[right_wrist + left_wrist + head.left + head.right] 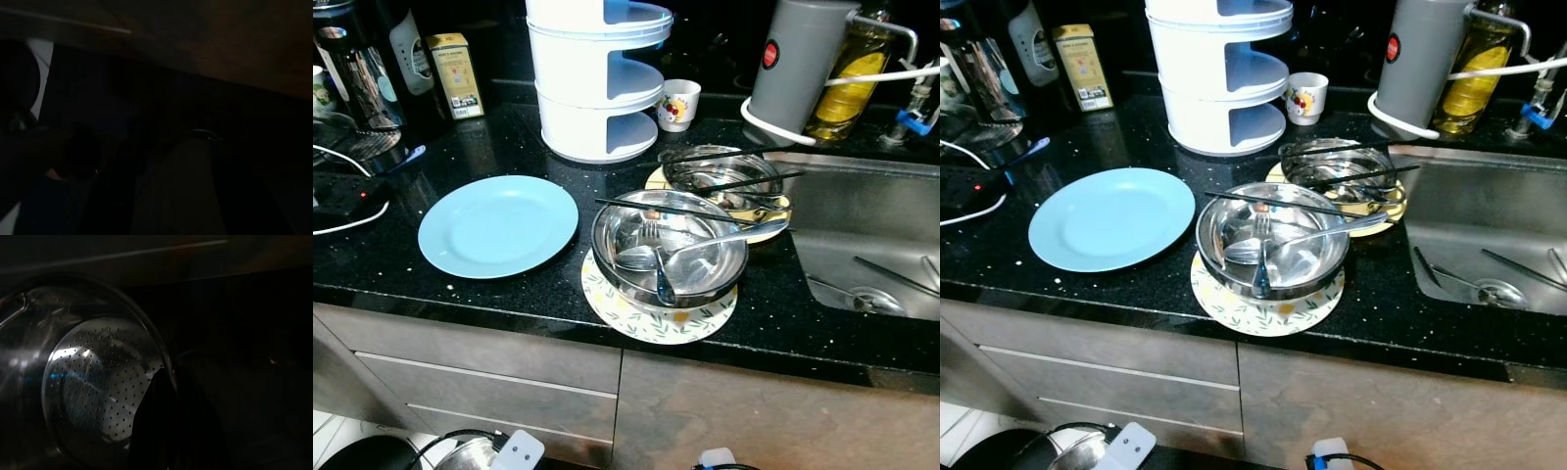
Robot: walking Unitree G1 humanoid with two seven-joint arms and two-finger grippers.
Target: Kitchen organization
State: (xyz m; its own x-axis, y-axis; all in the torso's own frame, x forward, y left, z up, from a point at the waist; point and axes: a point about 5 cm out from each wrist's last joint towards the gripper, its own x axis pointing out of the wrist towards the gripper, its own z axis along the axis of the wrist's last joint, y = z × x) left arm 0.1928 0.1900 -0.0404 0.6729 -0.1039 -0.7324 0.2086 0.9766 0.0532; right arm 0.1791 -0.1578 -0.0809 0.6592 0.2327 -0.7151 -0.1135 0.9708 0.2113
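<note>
Left eye view: round steel bowl [670,253] holding fork, spoon [705,242] and black chopsticks [675,210] on black bench [509,137]; state of either gripper cannot be told.

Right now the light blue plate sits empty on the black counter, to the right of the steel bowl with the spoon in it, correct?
Not quite. The left eye view shows the light blue plate empty on the black counter, but to the left of the steel bowl holding the spoon.
</note>
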